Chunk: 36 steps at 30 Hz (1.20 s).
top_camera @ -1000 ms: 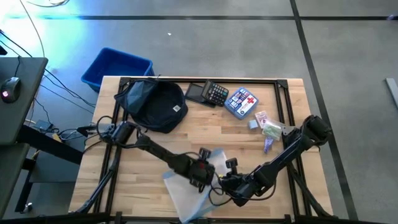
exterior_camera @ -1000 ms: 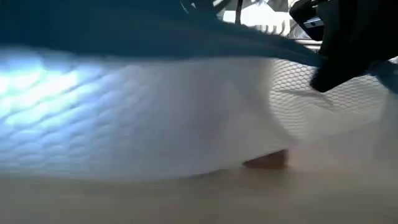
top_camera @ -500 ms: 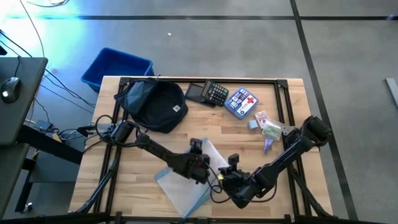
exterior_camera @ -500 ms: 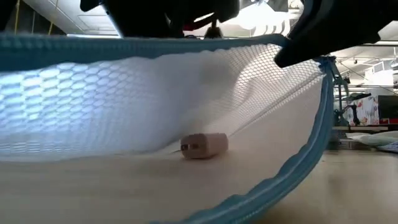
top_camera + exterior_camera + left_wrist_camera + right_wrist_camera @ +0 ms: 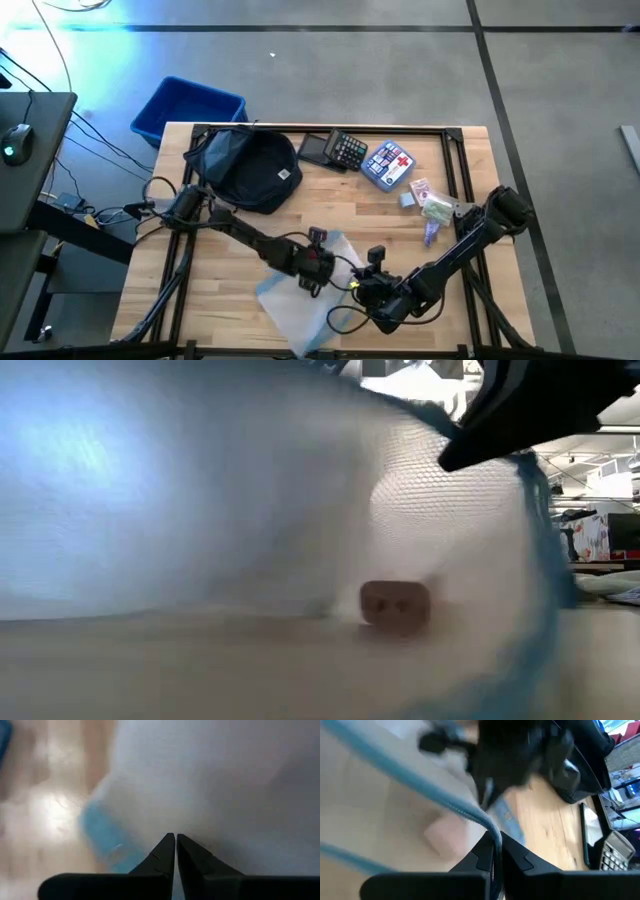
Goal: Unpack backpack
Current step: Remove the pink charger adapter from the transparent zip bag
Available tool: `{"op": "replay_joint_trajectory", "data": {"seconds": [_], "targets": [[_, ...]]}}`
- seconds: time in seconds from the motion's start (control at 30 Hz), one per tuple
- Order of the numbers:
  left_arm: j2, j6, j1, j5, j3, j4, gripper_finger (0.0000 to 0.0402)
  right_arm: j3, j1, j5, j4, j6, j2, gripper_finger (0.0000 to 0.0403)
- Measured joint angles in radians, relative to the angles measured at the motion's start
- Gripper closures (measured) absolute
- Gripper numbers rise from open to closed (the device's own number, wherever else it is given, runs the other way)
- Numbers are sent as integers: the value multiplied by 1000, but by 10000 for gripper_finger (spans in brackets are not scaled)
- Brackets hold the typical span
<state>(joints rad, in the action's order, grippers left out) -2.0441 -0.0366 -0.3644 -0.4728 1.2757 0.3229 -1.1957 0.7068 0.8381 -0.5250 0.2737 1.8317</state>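
Note:
A white mesh pouch with light-blue zipper edging point(image 5: 300, 305) hangs over the table's near middle and fills the low view point(image 5: 200, 510). Both grippers are shut on its upper edge: my left gripper point(image 5: 315, 265) and my right gripper point(image 5: 368, 283), close together. A small tan block point(image 5: 395, 605) lies on the wood under the raised mesh. It shows as a pinkish blur point(image 5: 445, 835) in the right wrist view. The dark navy backpack point(image 5: 250, 168) lies flat on the table's far left, untouched. My left gripper pinches the pouch's white mesh point(image 5: 170, 815) between its two fingers, close to the blue edging point(image 5: 107, 842), coming from above. The pouch hangs below it, with its lower part on the table. My right gripper pinches the pouch's blue zipper edge point(image 5: 487, 822) between its two fingers, the fingers lying across the edge. The edge runs away from the fingers as a raised line, and the mesh sags beneath it.
Along the far edge lie a black case point(image 5: 317, 148), a calculator point(image 5: 347, 150) and a blue pouch with a red cross point(image 5: 388, 165). Small packets point(image 5: 430, 205) sit near the right edge. A bright-blue bin point(image 5: 188, 108) stands on the floor beyond the far left corner.
The left gripper moved toward the far edge, lifting the pouch's edge, then came back a little. The pouch's mouth opened toward the low camera and is now swinging and blurred. The tan block came out from behind the mesh and has turned end-on.

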Motion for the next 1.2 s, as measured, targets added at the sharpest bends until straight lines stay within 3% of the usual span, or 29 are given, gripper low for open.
{"op": "replay_joint_trajectory", "data": {"seconds": [0.23,0.4,0.47,0.53,0.6,0.9,1.2], "targets": [[39,90,20,-23,-126,-106,401,0,-25,4,-24,40,32,403],[43,112,23,26,-182,-215,401,0,-45,-3,-25,40,59,403],[41,81,22,99,-196,-311,401,0,-55,-6,-26,40,63,403],[35,8,17,245,-201,-415,401,0,-62,-12,-19,40,62,403],[34,-1,10,295,-202,-449,401,-1,-64,-9,-22,41,62,403],[48,143,31,32,-196,-254,401,0,-73,18,-33,68,63,403],[48,153,27,22,-198,-256,401,0,-130,-10,-26,180,63,403]]}}
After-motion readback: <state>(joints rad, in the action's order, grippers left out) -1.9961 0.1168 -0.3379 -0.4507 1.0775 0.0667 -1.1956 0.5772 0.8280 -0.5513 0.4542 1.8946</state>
